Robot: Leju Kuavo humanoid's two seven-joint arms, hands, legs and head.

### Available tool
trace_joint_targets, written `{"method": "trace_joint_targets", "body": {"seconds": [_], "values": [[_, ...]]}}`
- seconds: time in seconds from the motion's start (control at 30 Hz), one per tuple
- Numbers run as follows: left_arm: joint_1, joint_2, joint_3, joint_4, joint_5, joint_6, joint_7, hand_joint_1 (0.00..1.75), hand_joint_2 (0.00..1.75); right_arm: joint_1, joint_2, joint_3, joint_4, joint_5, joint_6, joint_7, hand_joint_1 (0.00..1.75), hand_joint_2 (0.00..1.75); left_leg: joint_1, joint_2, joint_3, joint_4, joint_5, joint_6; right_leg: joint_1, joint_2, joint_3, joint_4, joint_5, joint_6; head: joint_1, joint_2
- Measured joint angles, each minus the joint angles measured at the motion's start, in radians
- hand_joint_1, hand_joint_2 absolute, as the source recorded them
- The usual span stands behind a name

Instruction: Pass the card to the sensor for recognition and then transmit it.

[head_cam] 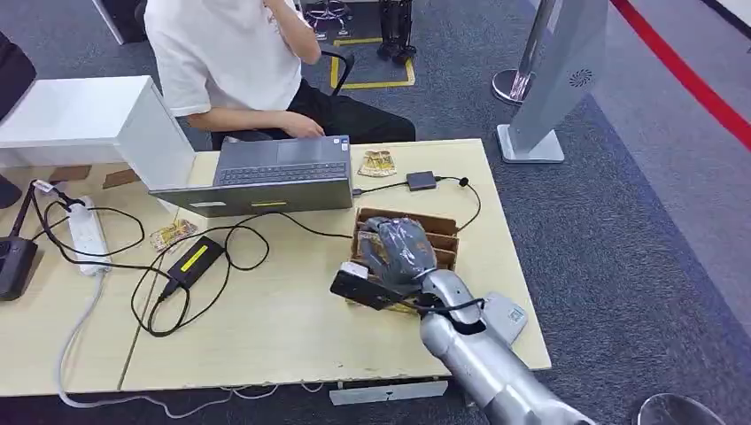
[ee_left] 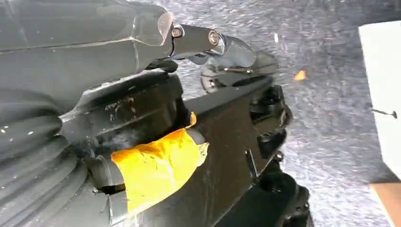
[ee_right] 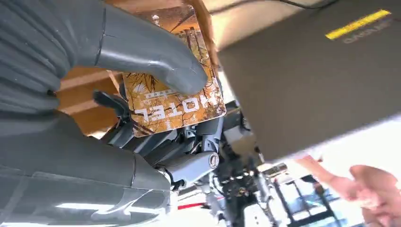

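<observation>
My right hand [ee_right: 142, 90] pinches the hotel card [ee_right: 172, 97] over the cardboard box [head_cam: 443, 232]; next, carry it to the sensor. My left hand is open and empty.

The left hand [ee_left: 142, 118], yellow tape [ee_left: 156, 168] on it, hangs over grey carpet [ee_left: 331, 118].

The right hand [head_cam: 400, 251] is covering most of the cardboard box [head_cam: 447, 232], hiding its inside in the head view. In the right wrist view its thumb [ee_right: 156, 56] is hiding part of the card [ee_right: 177, 101]. The person [head_cam: 232, 53] is running off the top edge. The laptop [ee_right: 312, 75] is blurring, cropped by the edge. The left hand [ee_left: 156, 109] is lit well enough to read its fingers.
</observation>
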Motion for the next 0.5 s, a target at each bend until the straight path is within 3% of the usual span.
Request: {"method": "trace_joint_targets", "body": {"seconds": [0.2, 0.23, 0.33, 0.5], "values": [[0.008, 0.000, 0.000, 0.000, 0.000, -0.001, -0.008, 0.00, 1.75, -0.053, -0.029, 0.048, -0.033, -0.003, 0.027, 0.035, 1.75, 1.75, 0.000, 0.000, -0.001, 0.000, 0.000, 0.000, 0.000, 0.001, 0.000, 0.000, 0.000, 0.000, 0.000, 0.000], [0.007, 0.000, 0.000, 0.000, 0.000, 0.000, 0.013, 0.00, 1.75, -0.071, -0.032, 0.055, -0.035, 0.013, 0.016, 0.056, 1.75, 1.75, 0.000, 0.000, 0.000, 0.000, 0.000, 0.000, 0.000, 0.001, -0.001, 0.000, 0.000, 0.000, 0.000, 0.000], [-0.011, 0.000, 0.000, 0.000, -0.003, 0.001, 0.088, 0.00, 1.75, -0.128, -0.032, 0.068, -0.029, 0.104, -0.084, 0.106, 1.75, 1.75, 0.000, -0.001, -0.001, 0.000, 0.001, 0.000, 0.000, 0.000, 0.000, 0.000, 0.000, 0.000, 0.000, 0.000], [-0.027, -0.003, -0.011, 0.000, -0.029, -0.008, 0.117, 0.00, 1.75, -0.206, -0.021, 0.076, 0.037, 0.352, -0.339, 0.180, 1.75, 1.75, 0.000, 0.000, 0.000, 0.000, 0.001, -0.001, 0.000, 0.000, 0.000, 0.000, 0.001, -0.001, 0.000, 0.000]]}}
